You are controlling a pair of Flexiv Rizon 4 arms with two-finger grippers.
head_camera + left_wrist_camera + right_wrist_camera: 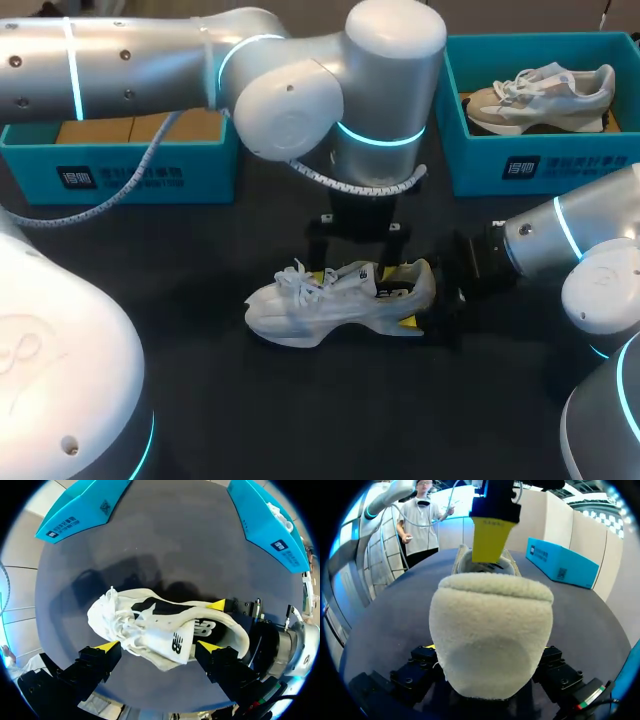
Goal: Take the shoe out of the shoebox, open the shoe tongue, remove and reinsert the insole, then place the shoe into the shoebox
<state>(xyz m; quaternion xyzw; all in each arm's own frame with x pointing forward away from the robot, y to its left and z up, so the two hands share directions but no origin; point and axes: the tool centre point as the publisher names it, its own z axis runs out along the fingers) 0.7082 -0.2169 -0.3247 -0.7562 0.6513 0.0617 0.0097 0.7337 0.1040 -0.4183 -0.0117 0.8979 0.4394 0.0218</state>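
Note:
A white shoe (335,303) with white laces stands upright in the middle of the black table, toe toward the left. My right gripper (408,297) comes in from the right and is shut on its heel, one yellow tip on each side. In the right wrist view the fleecy heel (490,635) fills the space between the fingers (551,656). My left gripper (355,268) hangs open just above the shoe's opening. From the left wrist its yellow tips (107,645) straddle the shoe's collar (170,630) without pinching it.
A teal shoebox (540,165) at the back right holds a second, beige shoe (540,95). Another teal box (120,170) with cardboard inside stands at the back left. My left arm spans the table's back, with a cable hanging beneath it.

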